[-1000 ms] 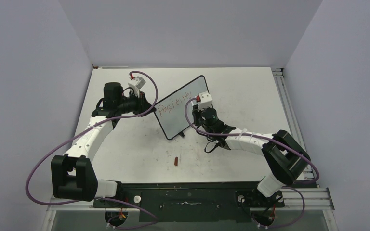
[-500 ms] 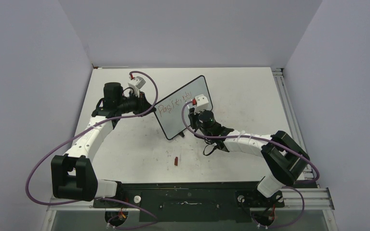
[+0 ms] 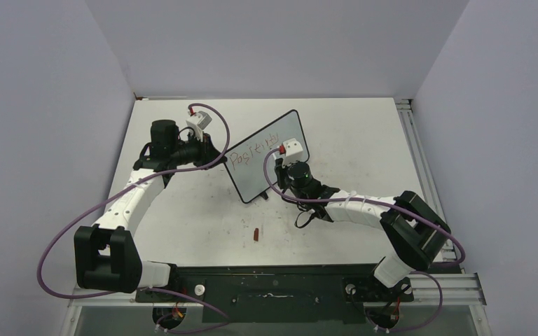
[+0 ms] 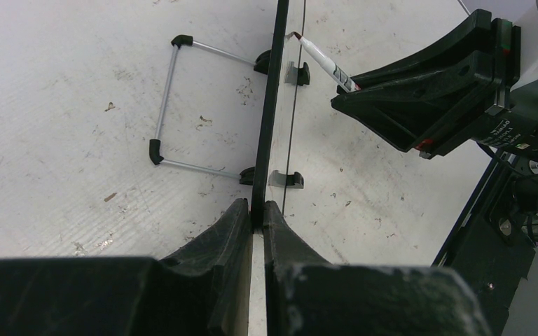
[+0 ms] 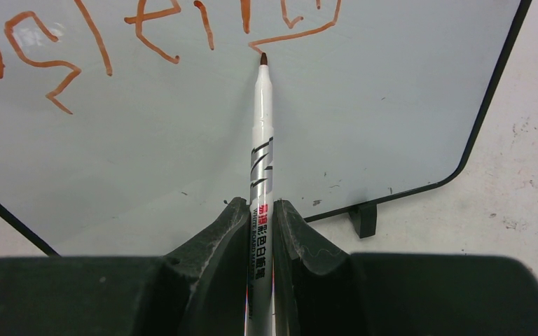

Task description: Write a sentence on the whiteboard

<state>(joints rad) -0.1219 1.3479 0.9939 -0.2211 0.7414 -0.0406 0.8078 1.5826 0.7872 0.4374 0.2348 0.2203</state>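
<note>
The whiteboard [image 3: 266, 175] stands tilted mid-table, black-framed with a glossy white face. One slanted line of reddish handwritten words, the sentence [image 3: 252, 152], runs across its upper part. My left gripper [image 3: 217, 155] is shut on the board's left edge, seen edge-on in the left wrist view [image 4: 270, 126] between my fingers [image 4: 258, 210]. My right gripper [image 3: 280, 162] is shut on a silver marker [image 5: 261, 133]. The marker tip touches the board face [image 5: 364, 105] just under the last red strokes [image 5: 147, 35]. The marker also shows in the left wrist view [image 4: 322, 63].
A small red marker cap [image 3: 256, 234] lies on the tabletop in front of the board. The board's wire stand [image 4: 168, 105] and black feet [image 5: 366, 218] rest on the smudged white table. Walls enclose the table on the left, back and right.
My right gripper with the marker has shifted a little left and nearer along the board face. The left arm and the board have not moved.
</note>
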